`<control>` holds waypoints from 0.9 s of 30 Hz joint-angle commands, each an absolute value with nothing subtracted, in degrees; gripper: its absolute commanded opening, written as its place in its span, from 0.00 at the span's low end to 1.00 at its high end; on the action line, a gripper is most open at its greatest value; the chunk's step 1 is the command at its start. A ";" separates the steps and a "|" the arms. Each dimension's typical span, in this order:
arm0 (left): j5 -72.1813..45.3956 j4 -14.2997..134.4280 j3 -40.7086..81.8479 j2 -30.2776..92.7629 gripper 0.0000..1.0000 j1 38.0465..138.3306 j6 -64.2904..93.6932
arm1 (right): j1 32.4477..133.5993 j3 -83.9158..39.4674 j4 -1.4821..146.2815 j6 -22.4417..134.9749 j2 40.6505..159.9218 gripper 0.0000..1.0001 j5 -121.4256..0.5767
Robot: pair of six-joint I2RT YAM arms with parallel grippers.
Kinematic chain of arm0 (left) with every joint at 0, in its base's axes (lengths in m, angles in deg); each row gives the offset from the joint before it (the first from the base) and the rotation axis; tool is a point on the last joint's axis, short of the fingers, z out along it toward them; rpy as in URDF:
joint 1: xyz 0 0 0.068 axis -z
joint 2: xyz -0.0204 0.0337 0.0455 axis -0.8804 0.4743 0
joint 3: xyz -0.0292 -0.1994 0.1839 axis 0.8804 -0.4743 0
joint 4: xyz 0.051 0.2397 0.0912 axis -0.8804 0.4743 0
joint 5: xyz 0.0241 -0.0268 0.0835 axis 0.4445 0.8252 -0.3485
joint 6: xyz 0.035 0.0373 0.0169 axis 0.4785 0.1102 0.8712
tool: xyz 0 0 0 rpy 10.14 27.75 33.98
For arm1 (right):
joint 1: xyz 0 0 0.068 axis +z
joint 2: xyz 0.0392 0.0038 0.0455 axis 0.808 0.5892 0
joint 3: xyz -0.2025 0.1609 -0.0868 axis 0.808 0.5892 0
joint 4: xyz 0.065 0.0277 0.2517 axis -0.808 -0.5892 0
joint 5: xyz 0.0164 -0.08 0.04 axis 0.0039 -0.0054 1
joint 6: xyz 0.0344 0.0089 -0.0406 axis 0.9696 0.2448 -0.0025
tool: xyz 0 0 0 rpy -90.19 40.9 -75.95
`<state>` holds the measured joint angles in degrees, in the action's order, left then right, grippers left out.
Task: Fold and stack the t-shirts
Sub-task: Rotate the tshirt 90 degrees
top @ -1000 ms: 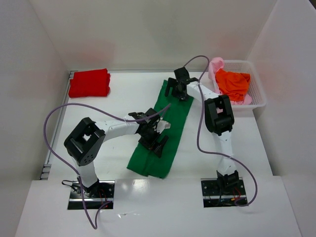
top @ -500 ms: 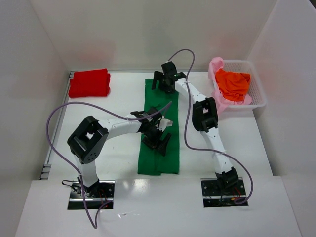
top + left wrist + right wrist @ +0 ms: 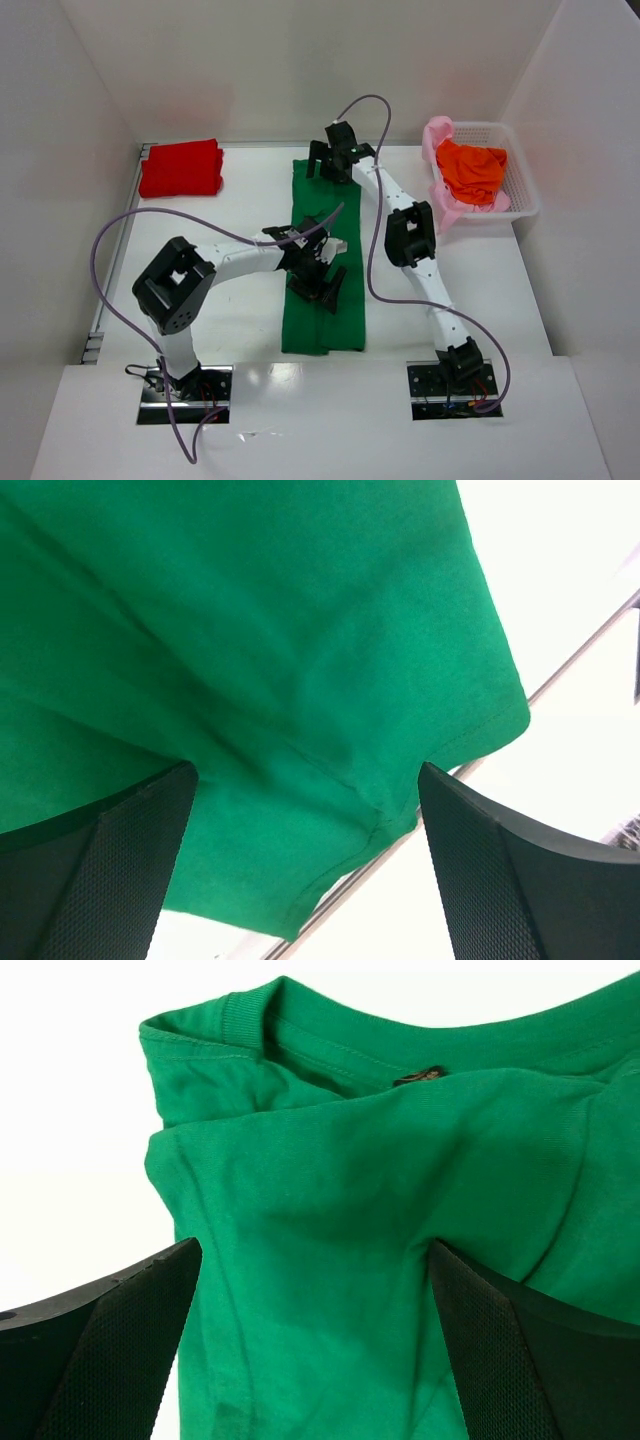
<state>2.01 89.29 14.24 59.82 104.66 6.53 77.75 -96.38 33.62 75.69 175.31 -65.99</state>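
A dark green t-shirt [image 3: 322,205] lies folded into a long narrow strip running from the far middle of the table toward me. My right gripper [image 3: 331,165] hovers open over its collar end [image 3: 350,1160], its fingers [image 3: 110,1350] straddling the cloth. At the strip's middle my left gripper [image 3: 320,283] is low over the shirt and open. In the left wrist view its fingers [image 3: 120,880] stand either side of a green hem corner [image 3: 300,630]. A folded red t-shirt [image 3: 182,168] rests at the far left. The orange t-shirt [image 3: 472,170] and the pale pink one [image 3: 438,135] lie crumpled in the basket.
A white mesh basket [image 3: 522,180] stands at the far right against the side wall. White walls close in the table on three sides. A purple cable [image 3: 110,250] loops off the left arm, and another arcs over the right arm.
The green shirt lay slanted a second ago and now lies straight. Its collar end swung left along with my right gripper. The left gripper has hardly moved.
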 commanded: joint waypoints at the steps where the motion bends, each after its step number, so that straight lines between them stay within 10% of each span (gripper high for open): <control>1: -4.24 91.43 15.80 51.84 0.99 105.02 6.07 | 77.63 -93.60 32.73 72.20 164.59 1.00 -70.00; 27: -12.21 83.40 -12.02 12.37 0.99 103.09 -18.52 | 77.63 8.72 46.62 88.02 73.57 1.00 -65.37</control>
